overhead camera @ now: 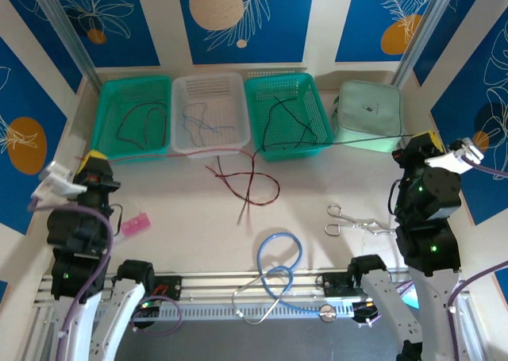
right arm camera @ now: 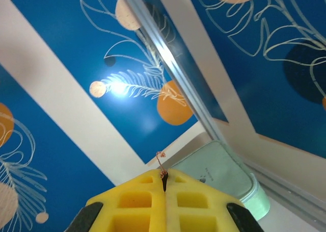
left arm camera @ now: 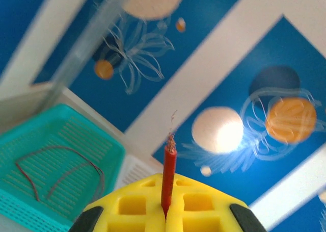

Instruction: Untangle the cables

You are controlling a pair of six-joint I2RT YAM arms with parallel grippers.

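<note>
2 grippers, both clenched: left gripper [left arm camera: 166, 194], at the table's left side, pinches the end of a red cable [left arm camera: 168, 171]; right gripper [right arm camera: 164, 183], far right, nips a thin black cable [overhead camera: 373, 139]. Both wires are stretched in the air and meet between the grippers.

Blue floral wall panels [overhead camera: 238, 16], white strips, pale table [overhead camera: 182, 198]
</note>
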